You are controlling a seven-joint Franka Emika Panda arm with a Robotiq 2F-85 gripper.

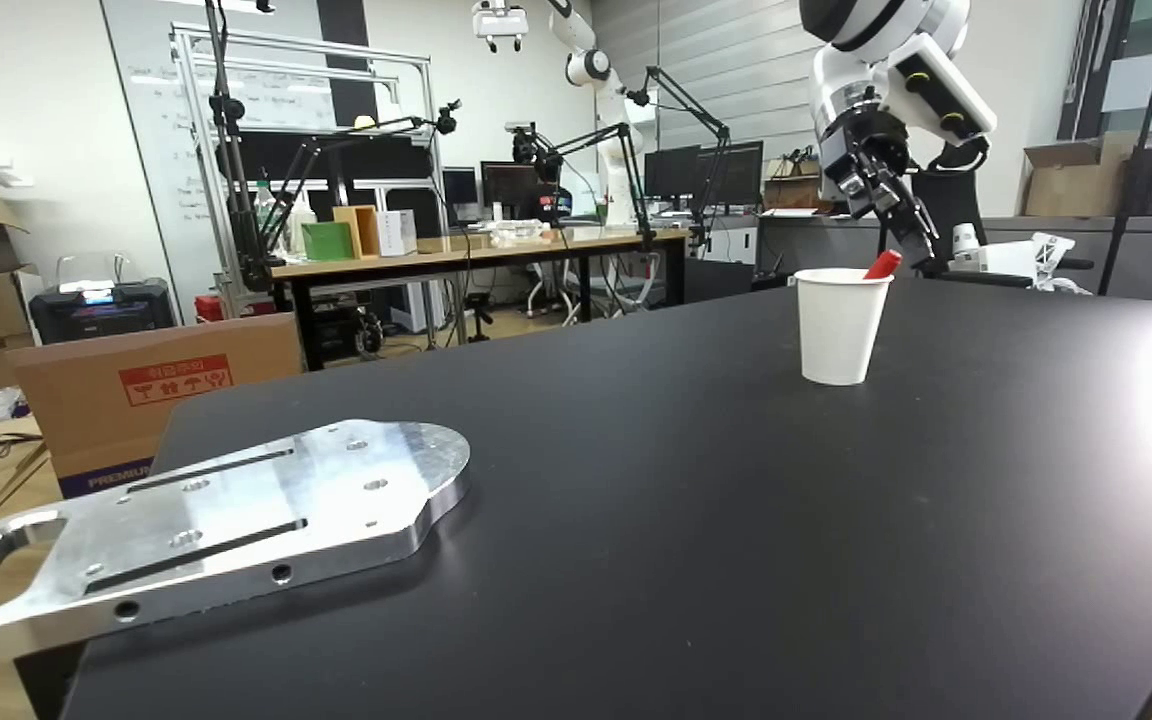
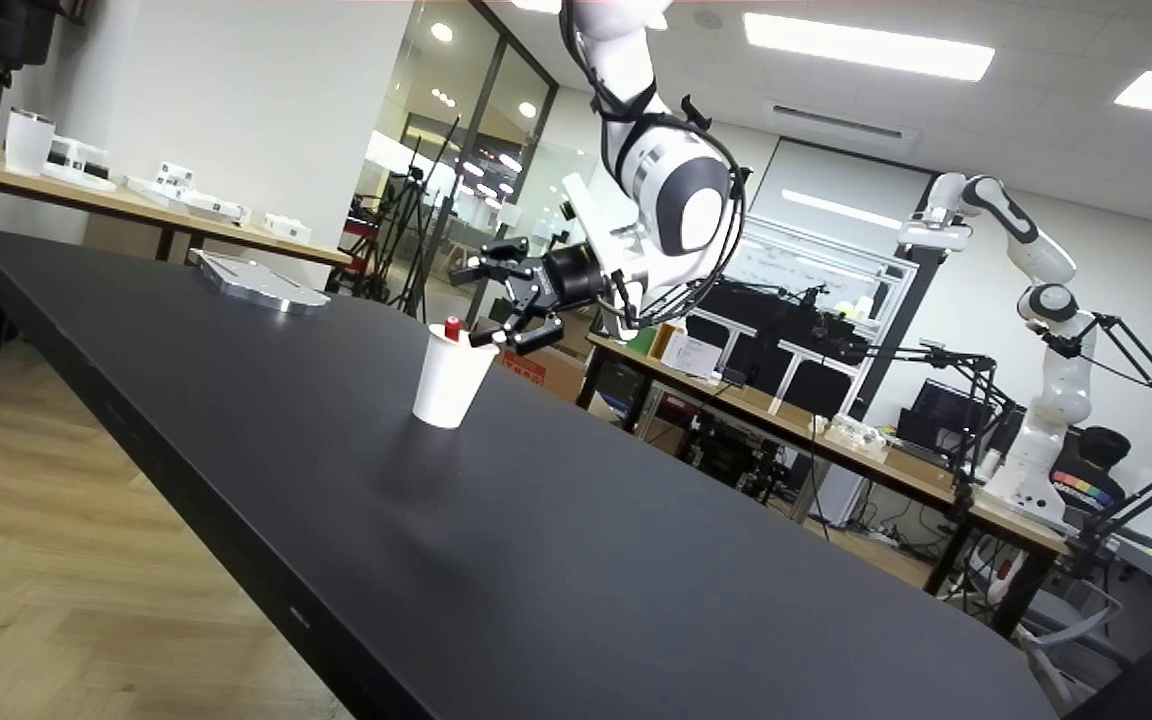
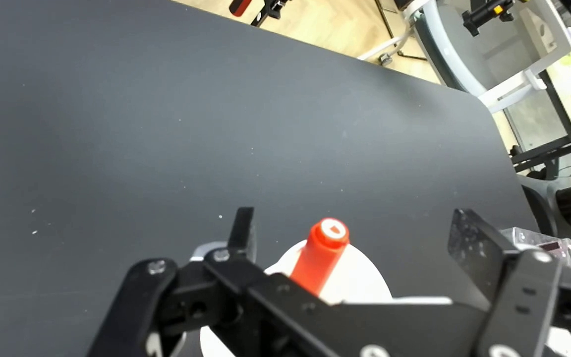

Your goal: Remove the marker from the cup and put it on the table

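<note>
On my wrist view the black two-fingered tool [image 3: 357, 230] stands spread wide with nothing in its grasp, and the red, stick-like marker [image 3: 321, 255] shows within that gap, nearer the finger at the left. In an exterior view the marker slants out of the plain white tapered paper cup [image 1: 836, 335], upright on the smooth matte black table [image 1: 636, 480], its long axis leaning toward the tool. I judge the marker just ahead of the fingertips, so I'd centre on it before closing.

Free room on table [image 1: 686, 560] around cup [image 1: 836, 330]; metal plate [image 1: 236, 510] well apart. Cup near hand [image 3: 354, 232]; gap hard to judge.
</note>
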